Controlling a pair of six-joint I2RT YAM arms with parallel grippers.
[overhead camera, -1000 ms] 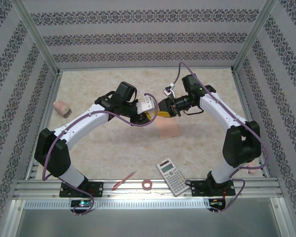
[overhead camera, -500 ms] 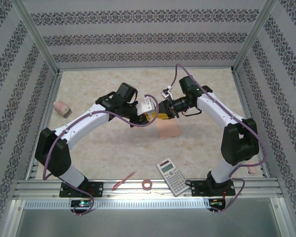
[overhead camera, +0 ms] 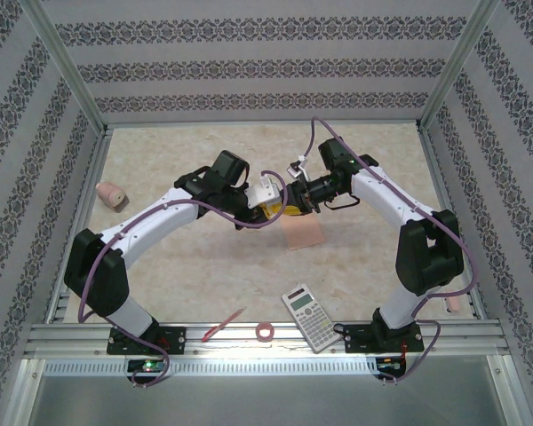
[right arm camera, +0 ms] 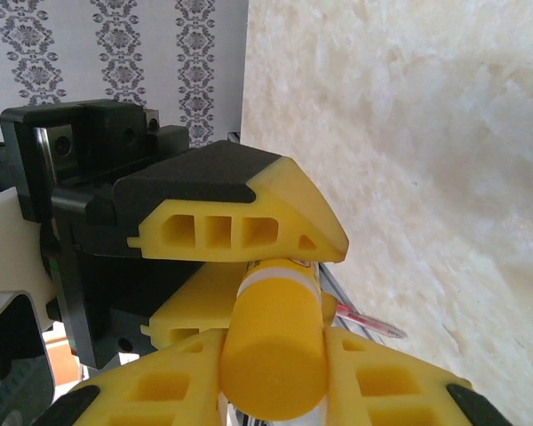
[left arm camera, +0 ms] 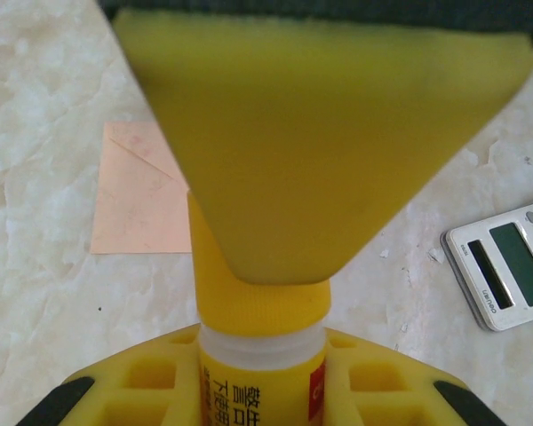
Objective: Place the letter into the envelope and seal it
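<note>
While the envelope [left arm camera: 138, 195] lies flat, its contents are hidden.

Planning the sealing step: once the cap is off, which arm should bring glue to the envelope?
Left: left gripper holds the glue stick body, right gripper pinches its cap, envelope lies close below.

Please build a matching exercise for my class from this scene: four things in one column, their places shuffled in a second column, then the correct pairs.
Things
1. glue stick
2. envelope
3. calculator
4. pink ring

Places
A. near edge, between the red pen and the calculator
B. gripped by the left hand and right hand
C. flat on the table, near the hands
D. near edge, next to the right arm's base

Pairs: 1-B, 2-C, 3-D, 4-A
</note>
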